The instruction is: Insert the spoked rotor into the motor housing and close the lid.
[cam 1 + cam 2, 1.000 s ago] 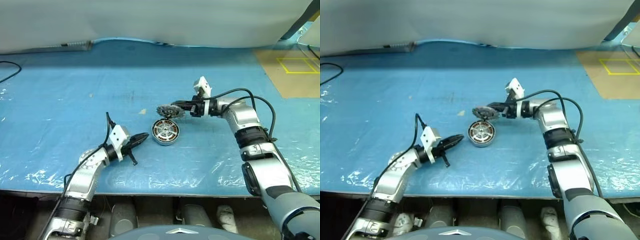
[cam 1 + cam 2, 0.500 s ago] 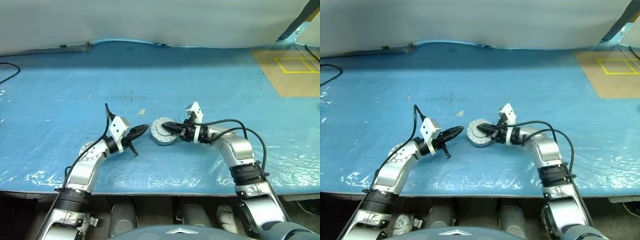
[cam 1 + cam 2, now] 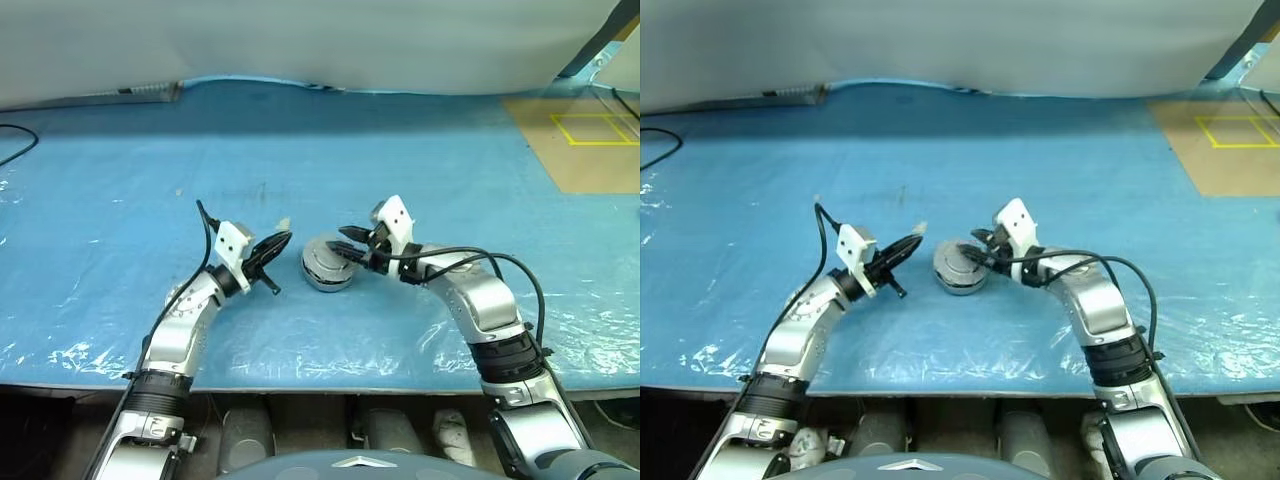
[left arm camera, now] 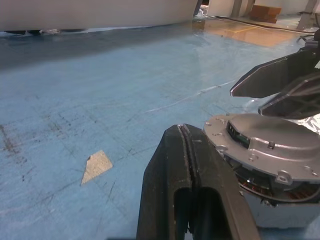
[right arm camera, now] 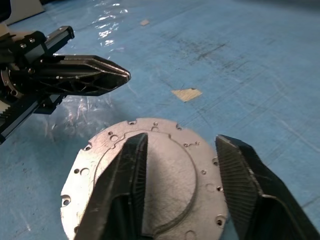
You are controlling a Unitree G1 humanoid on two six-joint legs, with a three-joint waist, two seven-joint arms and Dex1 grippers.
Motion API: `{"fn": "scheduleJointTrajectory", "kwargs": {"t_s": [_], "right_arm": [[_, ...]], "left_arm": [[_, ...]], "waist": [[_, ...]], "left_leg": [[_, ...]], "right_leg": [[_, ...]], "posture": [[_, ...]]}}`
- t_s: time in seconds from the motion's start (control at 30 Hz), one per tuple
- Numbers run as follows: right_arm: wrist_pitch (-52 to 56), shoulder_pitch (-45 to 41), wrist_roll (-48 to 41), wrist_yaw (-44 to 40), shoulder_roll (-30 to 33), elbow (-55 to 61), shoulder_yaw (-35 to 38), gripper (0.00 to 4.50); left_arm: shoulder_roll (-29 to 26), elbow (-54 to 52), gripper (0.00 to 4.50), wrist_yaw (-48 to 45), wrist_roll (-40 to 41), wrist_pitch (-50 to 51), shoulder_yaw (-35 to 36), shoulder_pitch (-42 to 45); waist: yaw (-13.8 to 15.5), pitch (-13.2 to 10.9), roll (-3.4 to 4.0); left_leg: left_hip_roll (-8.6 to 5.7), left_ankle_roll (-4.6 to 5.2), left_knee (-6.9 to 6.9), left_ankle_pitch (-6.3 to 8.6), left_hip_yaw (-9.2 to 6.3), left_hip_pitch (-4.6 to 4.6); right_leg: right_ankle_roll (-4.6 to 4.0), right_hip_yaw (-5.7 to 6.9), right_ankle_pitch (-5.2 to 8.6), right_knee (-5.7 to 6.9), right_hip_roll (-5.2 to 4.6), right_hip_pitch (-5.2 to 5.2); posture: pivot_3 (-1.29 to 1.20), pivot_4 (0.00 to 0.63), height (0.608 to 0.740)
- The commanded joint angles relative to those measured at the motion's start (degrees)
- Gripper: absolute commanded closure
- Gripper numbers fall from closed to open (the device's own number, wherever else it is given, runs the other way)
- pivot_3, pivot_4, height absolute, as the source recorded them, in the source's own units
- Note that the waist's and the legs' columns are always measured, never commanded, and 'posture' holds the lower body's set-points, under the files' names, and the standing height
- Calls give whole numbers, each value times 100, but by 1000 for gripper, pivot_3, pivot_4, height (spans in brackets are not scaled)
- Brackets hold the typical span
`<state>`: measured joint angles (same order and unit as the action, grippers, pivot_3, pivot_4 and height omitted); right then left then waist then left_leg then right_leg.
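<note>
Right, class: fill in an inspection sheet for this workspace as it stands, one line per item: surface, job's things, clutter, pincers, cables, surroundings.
Surface: blue plastic sheet, scuffed and wrinkled.
Job's things: lid sits on the motor housing; copper windings show in the gap under its rim; spoked rotor not seen.
Clutter: small tan scrap lying on the sheet.
Pincers: left pincer shut, holding nothing, beside the housing; right pincer open, fingers over the lid.
Cables: black cable along the right arm; another black cable at the sheet's far left edge.
Surroundings: pale cloth behind; brown floor with yellow tape far right.
</note>
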<state>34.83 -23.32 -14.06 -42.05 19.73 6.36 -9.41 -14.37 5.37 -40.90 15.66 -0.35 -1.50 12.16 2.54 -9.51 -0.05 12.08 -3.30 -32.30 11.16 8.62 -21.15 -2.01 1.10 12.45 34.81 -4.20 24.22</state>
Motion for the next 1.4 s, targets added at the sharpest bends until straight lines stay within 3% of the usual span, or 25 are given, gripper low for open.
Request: {"fn": "scheduleJointTrajectory", "kwargs": {"t_s": [0.03,0.13,0.5,0.6,0.7,1.1,1.4], "right_arm": [[-254,52,63,59,-38,74,-90,1043],[-258,145,38,-13,-27,110,-198,24],[-476,188,278,114,-71,-179,-417,24],[-751,168,478,255,-96,-324,-456,595],[-897,221,570,393,-147,-264,-474,1524],[-485,306,987,827,-182,-16,-826,1516],[547,180,899,945,-214,143,-875,1516]], "left_arm": [[-65,-253,4500,31,36,-185,105,-109],[-147,-429,4500,77,48,-154,141,-205],[-179,-268,4500,201,-1,-304,144,-204],[-183,8,4500,172,-28,-447,167,-97],[-181,260,4500,126,-37,-613,177,-29],[-562,-698,4500,-660,418,65,-85,-470],[-1005,-854,4500,-1156,6,-11,-639,-533]], "waist": [[4,0,0],[6,0,0],[0,0,0],[2,0,-1],[3,0,-1],[-5,2,-1],[0,4,1]], "left_leg": [[-1,0,0,0,0,-1],[-1,0,-3,0,-1,0],[0,0,-6,0,-1,5],[-1,0,-9,0,-1,6],[-1,0,-13,0,-2,7],[0,-1,-12,0,-2,14],[-1,-1,-11,1,-2,35]], "right_leg": [[0,0,0,0,0,0],[0,0,0,2,-1,0],[0,-2,0,5,-1,-3],[0,-2,0,8,-1,-3],[1,-2,-1,12,-1,-5],[2,-4,-1,15,-1,-8],[3,-6,-1,14,-1,-26]], "posture": [[0,150,740],[0,150,740],[0,150,740],[0,150,740],[0,150,740],[0,150,740],[0,150,740]]}}
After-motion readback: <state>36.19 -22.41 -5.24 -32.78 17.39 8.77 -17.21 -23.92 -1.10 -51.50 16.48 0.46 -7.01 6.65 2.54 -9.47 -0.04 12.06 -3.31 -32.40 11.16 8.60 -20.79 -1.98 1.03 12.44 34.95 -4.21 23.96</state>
